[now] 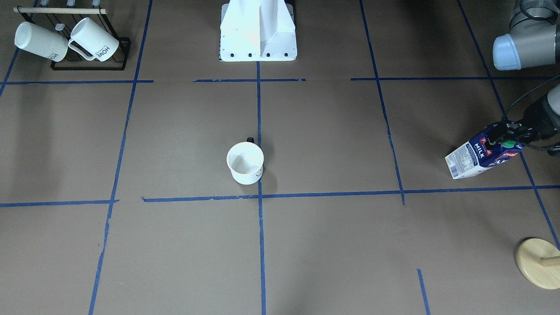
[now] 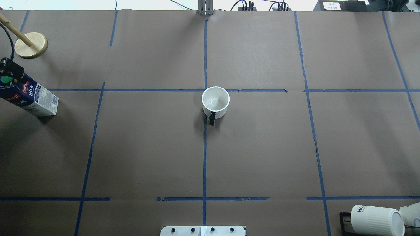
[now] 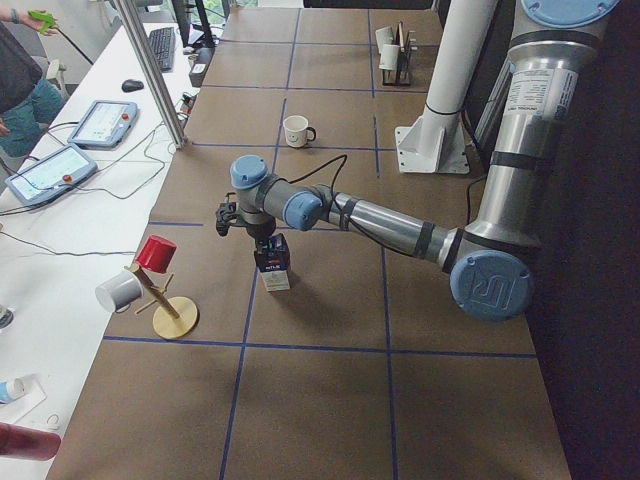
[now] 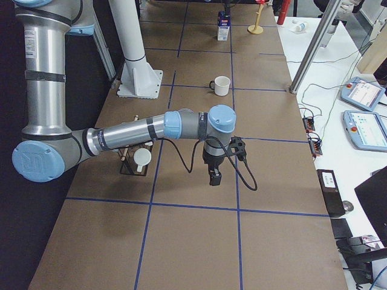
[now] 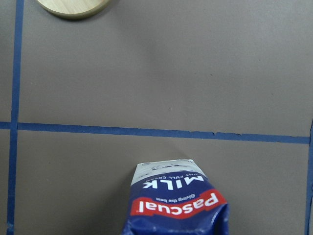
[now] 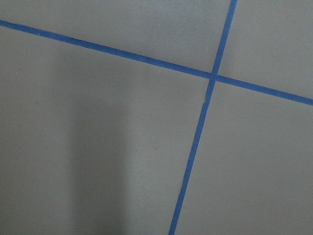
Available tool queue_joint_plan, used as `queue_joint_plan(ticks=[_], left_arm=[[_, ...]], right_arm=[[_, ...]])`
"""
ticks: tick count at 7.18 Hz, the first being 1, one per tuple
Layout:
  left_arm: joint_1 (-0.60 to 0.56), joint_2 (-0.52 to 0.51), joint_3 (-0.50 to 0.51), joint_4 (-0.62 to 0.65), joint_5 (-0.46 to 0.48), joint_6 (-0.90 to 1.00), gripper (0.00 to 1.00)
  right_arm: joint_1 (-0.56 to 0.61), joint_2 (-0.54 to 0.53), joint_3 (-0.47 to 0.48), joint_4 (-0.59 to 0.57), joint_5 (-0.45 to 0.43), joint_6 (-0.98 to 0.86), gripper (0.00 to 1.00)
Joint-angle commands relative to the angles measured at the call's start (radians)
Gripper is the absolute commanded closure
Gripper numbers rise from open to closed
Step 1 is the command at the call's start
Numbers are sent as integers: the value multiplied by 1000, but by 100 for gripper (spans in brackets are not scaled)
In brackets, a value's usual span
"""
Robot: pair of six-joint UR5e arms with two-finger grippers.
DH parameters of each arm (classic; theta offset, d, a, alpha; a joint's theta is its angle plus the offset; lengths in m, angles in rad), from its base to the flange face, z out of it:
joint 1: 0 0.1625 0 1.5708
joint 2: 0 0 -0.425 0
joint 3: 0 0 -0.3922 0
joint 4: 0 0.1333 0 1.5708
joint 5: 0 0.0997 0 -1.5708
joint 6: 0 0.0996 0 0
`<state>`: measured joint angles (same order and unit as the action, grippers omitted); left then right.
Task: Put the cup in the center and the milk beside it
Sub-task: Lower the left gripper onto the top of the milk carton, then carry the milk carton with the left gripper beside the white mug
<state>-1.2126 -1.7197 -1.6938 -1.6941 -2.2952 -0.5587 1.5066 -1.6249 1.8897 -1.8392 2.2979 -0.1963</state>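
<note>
The cup (image 1: 245, 162) is a white mug with a dark handle. It stands upright by the center (image 1: 260, 196), where the middle tape lines cross, and also shows in the overhead view (image 2: 215, 101). The milk (image 1: 479, 155) is a blue and white carton with a green cap. It stands far out on my left side (image 2: 31, 96). My left gripper (image 1: 507, 133) is at the carton's top, just starting to close around its gable. The left wrist view shows the carton (image 5: 178, 203) right below. My right gripper (image 4: 214, 176) hangs above bare table, away from both; I cannot tell if it is open.
A black rack (image 1: 70, 41) with ribbed HOME mugs stands at my near right corner. A wooden peg stand (image 1: 538, 262) is beyond the milk, holding a red cup (image 3: 156, 253) and a grey one. The white robot base (image 1: 258, 33) is at the table's near edge.
</note>
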Motion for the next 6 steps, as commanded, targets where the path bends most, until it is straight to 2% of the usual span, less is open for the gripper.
queue_joint_plan(ticks=[1, 3, 4, 5, 6], left_arm=[[1, 0, -7, -12, 8, 0, 67], [1, -12, -45, 8, 6, -6, 68], [4, -40, -100, 95, 6, -7, 68], [7, -128, -147, 229, 6, -13, 68], [60, -226, -165, 352, 8, -20, 68]], right_arm=[[0, -1, -3, 0, 0, -2, 0], [1, -3, -3, 0, 0, -2, 0], [1, -4, 0, 0, 0, -2, 0], [1, -6, 0, 0, 2, -2, 0], [1, -6, 0, 0, 2, 0, 0]])
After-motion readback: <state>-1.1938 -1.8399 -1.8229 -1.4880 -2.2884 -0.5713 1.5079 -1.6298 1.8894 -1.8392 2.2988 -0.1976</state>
